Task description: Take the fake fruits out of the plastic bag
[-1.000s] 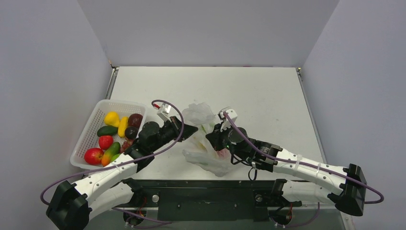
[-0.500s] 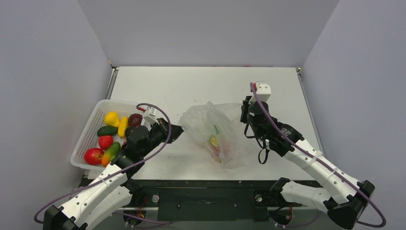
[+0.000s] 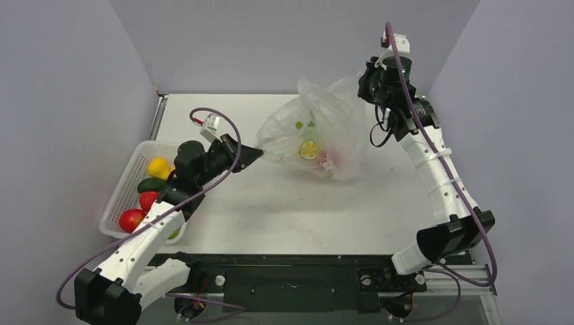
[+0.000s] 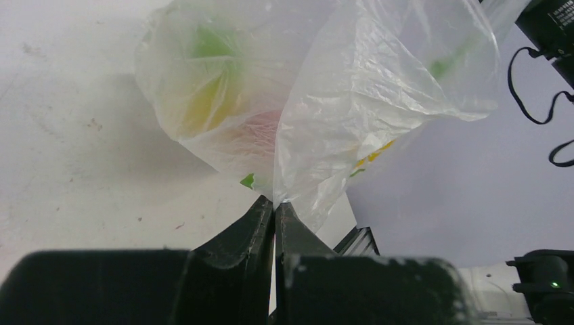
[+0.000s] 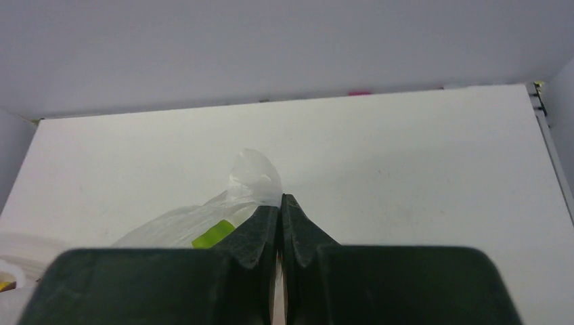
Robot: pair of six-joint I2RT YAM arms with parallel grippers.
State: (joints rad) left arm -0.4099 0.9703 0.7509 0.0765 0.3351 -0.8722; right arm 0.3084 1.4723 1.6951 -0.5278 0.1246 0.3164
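Note:
The clear plastic bag (image 3: 313, 132) printed with lime slices hangs in the air between both arms. My left gripper (image 3: 258, 154) is shut on its lower left edge; in the left wrist view the film (image 4: 352, 101) rises from the closed fingertips (image 4: 275, 202). My right gripper (image 3: 363, 78) is shut on the bag's top right corner, held high near the back wall; its wrist view shows film (image 5: 250, 176) pinched at the tips (image 5: 281, 198). A reddish fruit (image 3: 332, 161) shows faintly through the bag's low end (image 4: 260, 125). Several fake fruits (image 3: 157, 168) lie in the basket.
The white lattice basket (image 3: 121, 199) stands at the table's left edge beside my left arm. Grey walls enclose the table on three sides. My right arm stretches along the right side of the table.
My right gripper has lifted the bag's corner up and back, from above the table to high near the rear wall. My left gripper rose with its edge. The bag now hangs stretched off the table.

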